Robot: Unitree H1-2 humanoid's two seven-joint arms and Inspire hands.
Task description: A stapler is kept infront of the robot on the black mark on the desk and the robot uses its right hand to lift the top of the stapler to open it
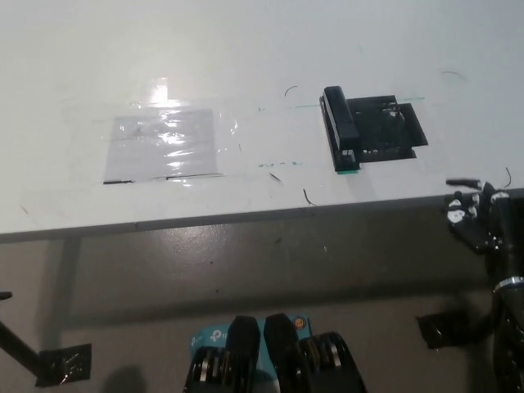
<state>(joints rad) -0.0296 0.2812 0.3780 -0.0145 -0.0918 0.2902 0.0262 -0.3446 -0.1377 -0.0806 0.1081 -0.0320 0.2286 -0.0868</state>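
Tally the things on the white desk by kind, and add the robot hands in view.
Stapler: 1, closed, lying on the black mark
Black mark: 1
Taped clear plastic sheet: 1
Robot hands in view: 1, the black right hand at the desk's near edge, away from the stapler
Total: 4

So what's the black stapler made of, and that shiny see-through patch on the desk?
The stapler looks like hard black plastic, perhaps over metal: it is dark with a dull sheen. The see-through patch looks like clear plastic film or tape: it is glossy, wrinkled, and glares under the light. The desk looks smooth, matte white.
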